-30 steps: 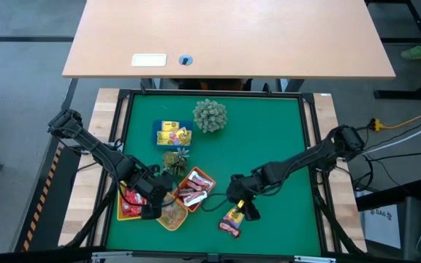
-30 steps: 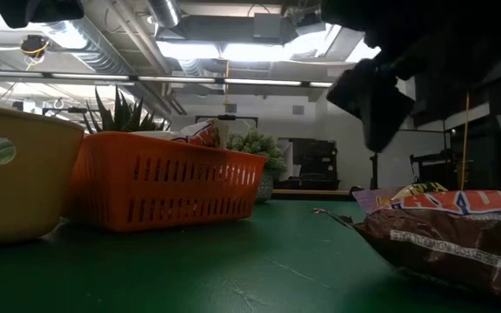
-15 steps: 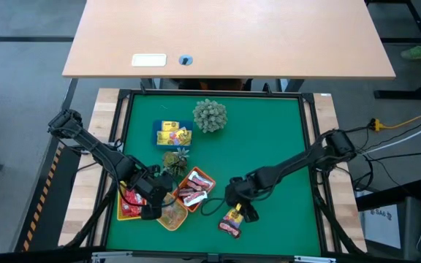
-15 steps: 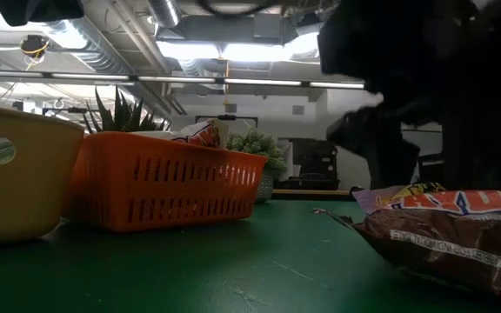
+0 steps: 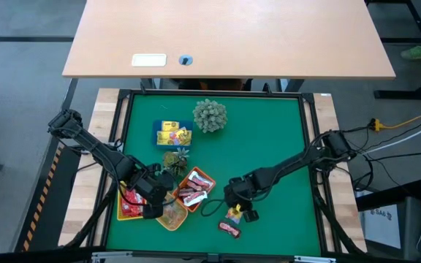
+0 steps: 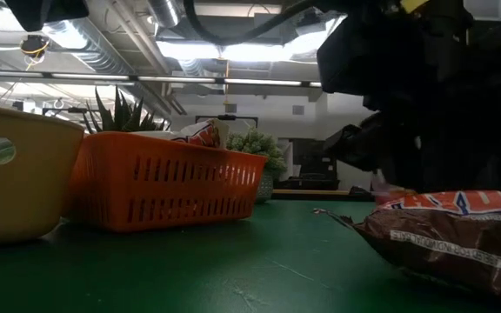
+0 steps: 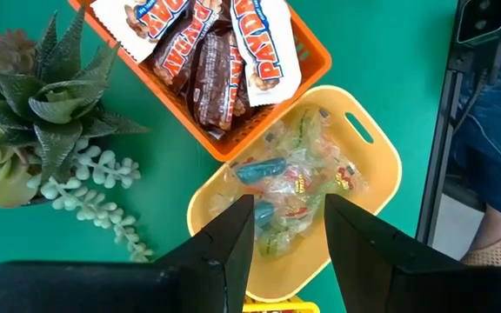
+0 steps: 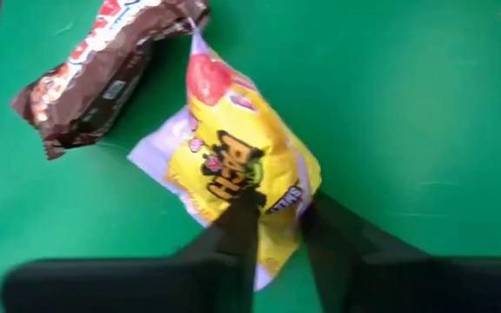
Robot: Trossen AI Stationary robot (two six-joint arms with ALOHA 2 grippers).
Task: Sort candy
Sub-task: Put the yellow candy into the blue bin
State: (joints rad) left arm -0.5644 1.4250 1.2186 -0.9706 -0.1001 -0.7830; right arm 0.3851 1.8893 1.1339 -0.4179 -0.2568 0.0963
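Observation:
My right gripper point(image 8: 277, 209) is down at the near middle of the green mat and shut on a yellow candy packet point(image 8: 233, 148). A dark brown bar point(image 8: 103, 65) lies beside the packet on the mat. In the high view the packet point(image 5: 234, 214) shows under the gripper, with the bar point(image 5: 229, 229) just nearer. My left gripper point(image 7: 285, 230) hangs open above a yellow tray point(image 7: 368, 152) of small clear-wrapped candy, touching nothing. Next to it an orange tray point(image 7: 311, 56) holds brown bars. My right gripper pinches the yellow packet's end point(image 8: 272, 193) that is farthest from the brown bar, between its two fingers. The fingers point(image 8: 237, 228) come from above, slanting down. The packet stretches away from them toward the brown bar; whether it is clear of the mat I cannot tell.
A spiky pale green plant ball point(image 5: 210, 115) stands at the far middle and a small succulent point(image 5: 175, 158) near the trays. A tray of yellow packets point(image 5: 172, 135) and one of red packets point(image 5: 128, 204) stand on the left. The mat's right half point(image 5: 283, 146) is bare.
My right gripper has gone down and a little toward the table's left and near edge onto the yellow packet and has taken hold of it. In the low view it has sunk from above to just over the packets.

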